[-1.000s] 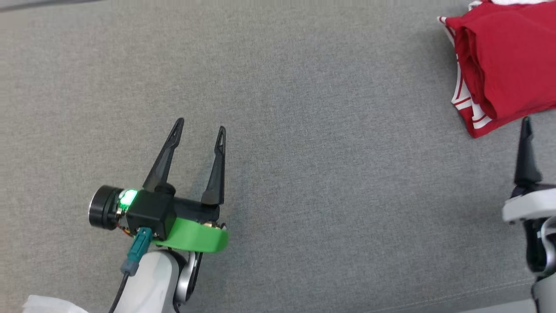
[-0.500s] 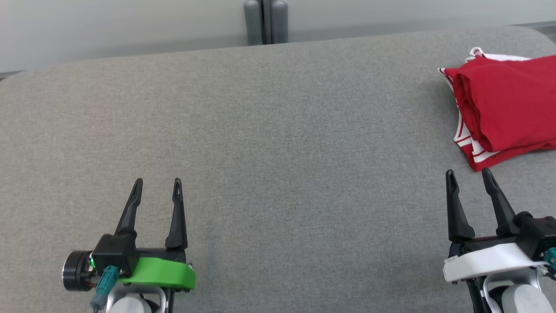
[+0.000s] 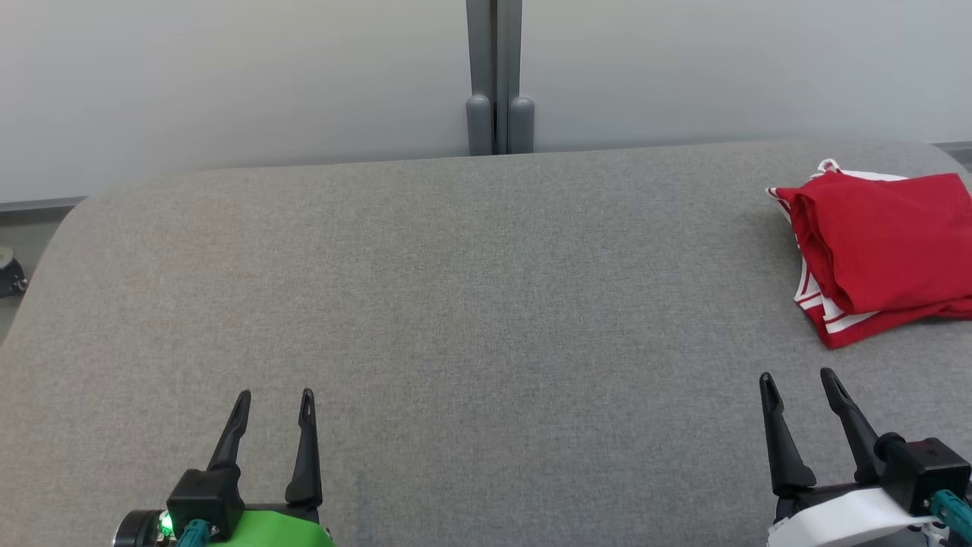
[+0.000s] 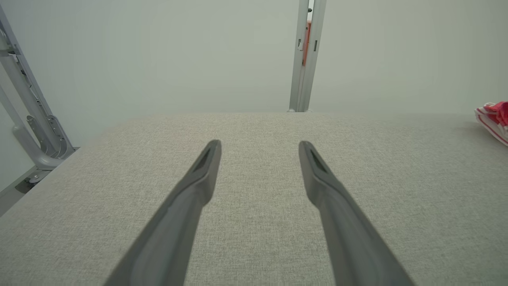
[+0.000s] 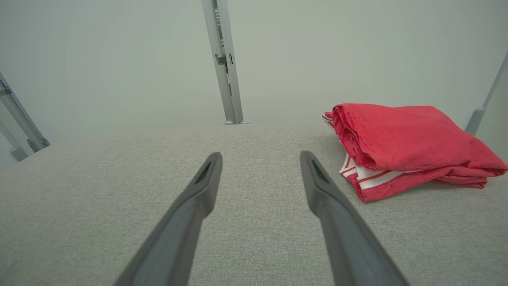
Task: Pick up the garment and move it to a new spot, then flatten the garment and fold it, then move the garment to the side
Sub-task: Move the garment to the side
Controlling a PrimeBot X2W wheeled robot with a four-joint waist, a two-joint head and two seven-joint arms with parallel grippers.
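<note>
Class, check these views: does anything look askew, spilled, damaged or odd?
Nothing stands out. The red garment lies folded at the right of the grey surface, layers slightly uneven. The left gripper and right gripper are clear of it, jaws open.

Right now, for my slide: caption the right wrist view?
Open right gripper, folded red garment ahead-right on grey fabric surface.

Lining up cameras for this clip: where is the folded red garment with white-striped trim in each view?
Head view: folded red garment with white-striped trim at the right edge, on the grey fabric surface.
Left wrist view: garment, a sliver at the right edge.
Right wrist view: garment right of centre.
Shared landmark: grey upright post behind the surface.
</note>
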